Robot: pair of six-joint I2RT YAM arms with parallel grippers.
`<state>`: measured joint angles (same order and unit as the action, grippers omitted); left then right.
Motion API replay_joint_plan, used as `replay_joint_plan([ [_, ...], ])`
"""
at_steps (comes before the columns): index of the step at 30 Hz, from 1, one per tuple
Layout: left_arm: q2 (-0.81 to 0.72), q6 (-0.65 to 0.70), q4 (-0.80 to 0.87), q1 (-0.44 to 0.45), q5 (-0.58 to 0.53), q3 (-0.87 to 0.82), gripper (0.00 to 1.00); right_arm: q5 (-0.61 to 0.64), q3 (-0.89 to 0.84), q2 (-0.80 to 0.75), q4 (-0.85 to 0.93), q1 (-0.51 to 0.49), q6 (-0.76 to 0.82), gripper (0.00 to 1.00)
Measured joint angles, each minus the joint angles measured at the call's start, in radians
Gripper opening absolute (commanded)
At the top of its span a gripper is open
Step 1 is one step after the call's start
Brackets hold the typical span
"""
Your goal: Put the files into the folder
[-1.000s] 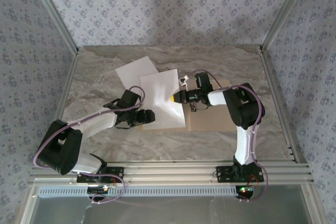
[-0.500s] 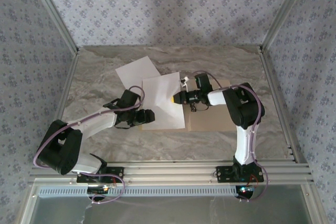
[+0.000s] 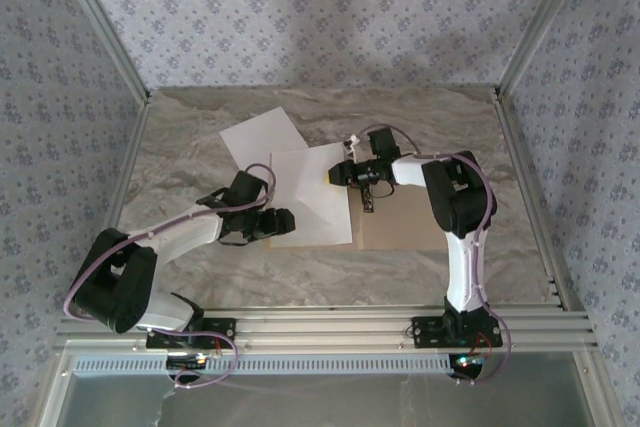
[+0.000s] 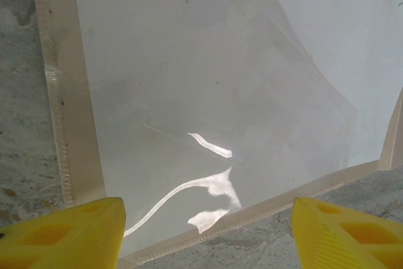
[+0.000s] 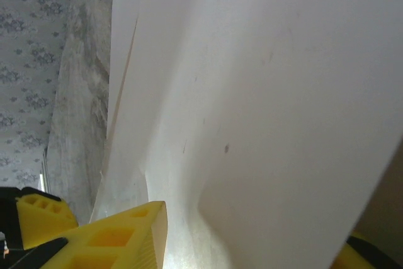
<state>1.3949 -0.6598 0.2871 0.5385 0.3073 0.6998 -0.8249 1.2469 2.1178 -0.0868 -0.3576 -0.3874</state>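
Currently the near sheet lies square against the folder but bowed up toward its far-right corner, with its right edge on the spine line. I read it as laid over the folder's left half. The left wrist view supports that: a pale rim borders the glossy white surface on two sides. The far sheet is back-left on the tabletop, not in the folder yet. One of its corners meets the near sheet's far edge, and I can't tell which is on top. The left hand sits low at the near sheet's near-left corner, fingers spread wide with nothing between them, probably placed to steady or square that corner. The right hand is at the sheet's far-right corner by the spine. In the right wrist view its fingers stand apart with the paper running between them, so it is spread and not pinching, as far as I can judge. That view cuts off the right finger at the frame edge. The right hand and wrist cover the far end of the spine. A small dark bit on the spine line may be the clip, but it's too small to confirm. The sheet hides the folder's left half apart from that rim.
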Motion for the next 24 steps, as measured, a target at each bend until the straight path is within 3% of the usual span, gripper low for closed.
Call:
replay_joint_plan([
  [7, 0.0, 0.0, 0.0, 0.0, 0.0, 0.0, 0.71, 0.031, 0.053, 0.027, 0.031, 0.0, -0.073, 0.36],
  [11, 0.0, 0.0, -0.001, 0.0, 0.0, 0.0, 0.7, 0.079, 0.069, 0.027, 0.065, -0.003, -0.089, 0.29],
  [24, 0.002, 0.0, -0.008, -0.002, 0.0, -0.003, 0.7, 0.248, 0.143, 0.027, 0.228, -0.039, -0.051, 0.19],
])
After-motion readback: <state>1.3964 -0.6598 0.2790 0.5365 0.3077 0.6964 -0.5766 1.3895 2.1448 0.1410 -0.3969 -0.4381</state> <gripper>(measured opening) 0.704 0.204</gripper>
